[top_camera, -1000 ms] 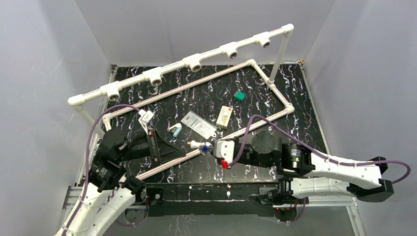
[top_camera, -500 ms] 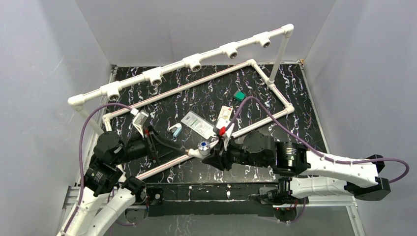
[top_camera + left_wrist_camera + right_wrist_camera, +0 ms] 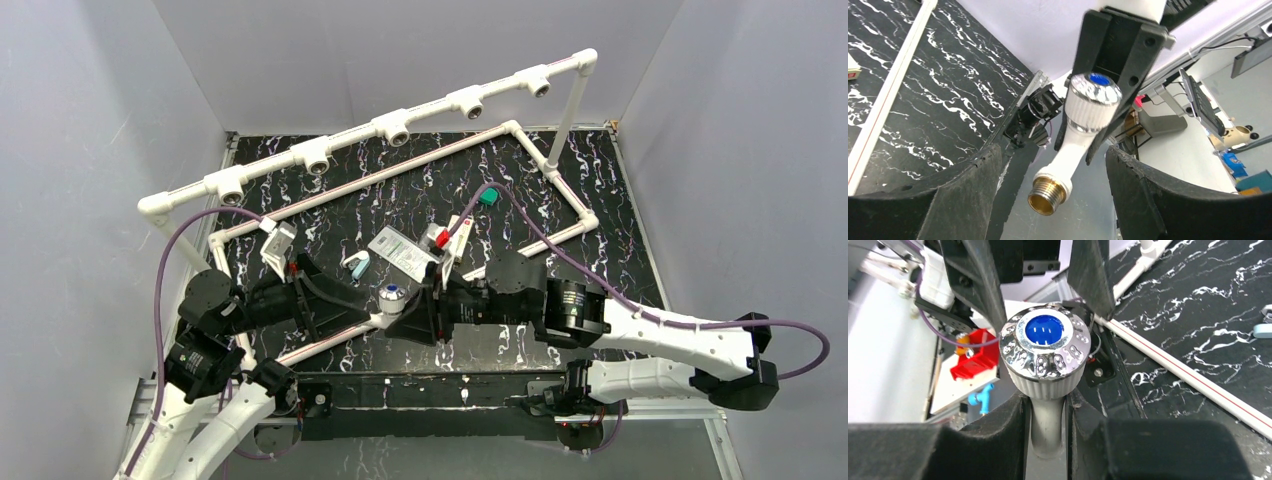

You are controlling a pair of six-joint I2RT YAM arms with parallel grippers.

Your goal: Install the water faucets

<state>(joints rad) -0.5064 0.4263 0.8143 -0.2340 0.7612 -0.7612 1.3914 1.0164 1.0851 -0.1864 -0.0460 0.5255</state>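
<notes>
One water faucet (image 3: pixel 392 297), white with a chrome knob and blue centre, is held above the near middle of the table. My right gripper (image 3: pixel 418 310) is shut on its white body just below the knob; the right wrist view shows the knob (image 3: pixel 1045 352) above my pinching fingers (image 3: pixel 1047 407). My left gripper (image 3: pixel 335 300) is open and faces it. In the left wrist view the faucet (image 3: pixel 1083 130) hangs between my spread fingers (image 3: pixel 1050 160), brass threaded end towards the camera, touching neither. The pipe rail (image 3: pixel 350 142) with several empty tee sockets stands at the back.
A white pipe frame (image 3: pixel 565 190) lies on the black marbled table. Inside it lie a green piece (image 3: pixel 487 195), a small box (image 3: pixel 455 238), a flat packet (image 3: pixel 402 252) and a pale blue and white part (image 3: pixel 357 265). Grey walls close three sides.
My right gripper has turned and moved left with the faucet, so the knob now points up. My left gripper has turned a little, its open fingers now either side of the brass end.
</notes>
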